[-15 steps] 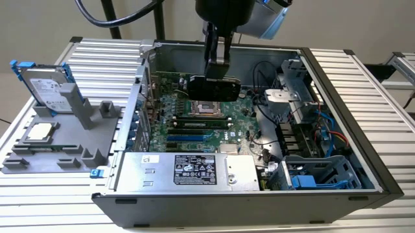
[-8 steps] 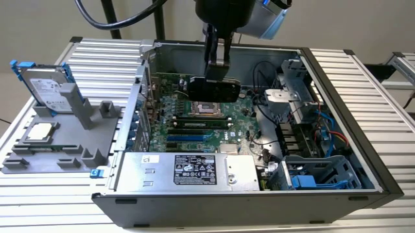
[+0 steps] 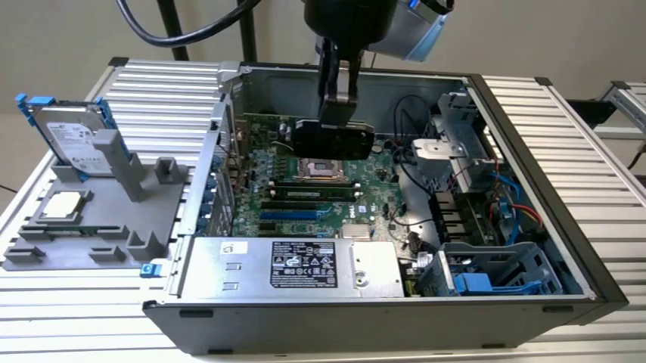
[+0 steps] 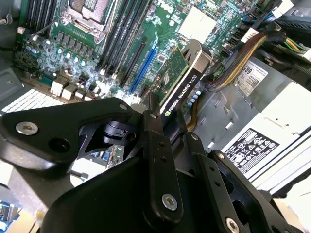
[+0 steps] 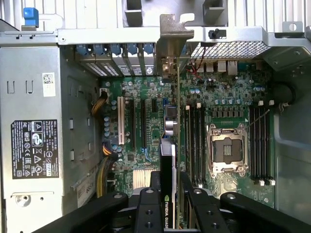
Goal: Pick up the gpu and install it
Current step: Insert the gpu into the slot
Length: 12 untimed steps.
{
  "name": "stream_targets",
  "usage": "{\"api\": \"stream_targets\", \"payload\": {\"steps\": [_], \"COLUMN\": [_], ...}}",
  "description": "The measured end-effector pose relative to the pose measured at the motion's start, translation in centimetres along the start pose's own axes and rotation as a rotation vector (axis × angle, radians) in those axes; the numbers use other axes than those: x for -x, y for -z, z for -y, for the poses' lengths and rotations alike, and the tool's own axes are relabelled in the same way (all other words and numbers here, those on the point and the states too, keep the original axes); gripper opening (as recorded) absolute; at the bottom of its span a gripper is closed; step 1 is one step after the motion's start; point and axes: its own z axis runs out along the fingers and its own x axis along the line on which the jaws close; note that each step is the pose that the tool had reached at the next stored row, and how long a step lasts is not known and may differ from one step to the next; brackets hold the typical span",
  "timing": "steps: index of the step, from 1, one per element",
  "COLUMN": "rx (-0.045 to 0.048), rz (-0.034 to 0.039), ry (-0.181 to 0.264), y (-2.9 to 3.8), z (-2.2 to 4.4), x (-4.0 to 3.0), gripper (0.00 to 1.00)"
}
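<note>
The fingers (image 3: pixel 336 97) are closed on the gpu (image 3: pixel 333 141), clamping its upper edge. In the exterior view, the gripper (image 3: pixel 336 113) hangs from above into the open computer case (image 3: pixel 525 249), and the card is held clear above the motherboard (image 3: pixel 302 189), to the side of the empty CPU socket (image 3: pixel 321 169). The card's black cooler face shows toward the camera, and its long axis runs roughly level across the case. The green board side is hidden behind the cooler. A hard drive (image 3: pixel 71 140) stands in a grey fixture (image 3: pixel 101 219) at the exterior view's left, well apart from the case, and a small silver CPU chip (image 3: pixel 63 204) lies in the same fixture.

In the second wrist view, the fingers (image 4: pixel 158 145) grip the card (image 4: pixel 182 82) on both flat faces. The card is on edge, and its long axis runs level, parallel to the motherboard (image 4: pixel 97 53). The gripped part is covered by the finger linkage.

In the first wrist view, the card (image 5: pixel 169 145) appears edge-on as a thin strip between the fingers (image 5: pixel 146 208). Its silver end bracket (image 5: pixel 171 43) points toward the rear slot openings of the case (image 5: pixel 233 34). The strip lies between the expansion slots (image 5: pixel 133 121) and the memory slots (image 5: pixel 194 141); it does not touch the board. The power supply (image 5: pixel 39 121) sits beside the motherboard.
</note>
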Motion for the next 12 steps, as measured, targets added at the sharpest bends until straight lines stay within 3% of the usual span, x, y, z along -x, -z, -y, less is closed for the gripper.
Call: {"api": "stream_targets", "payload": {"steps": [12], "rx": [-0.0010], "rz": [0.0001], "ry": [0.000], "y": [-0.72], "z": [0.04], "x": [-0.02], "gripper": [0.00]}}
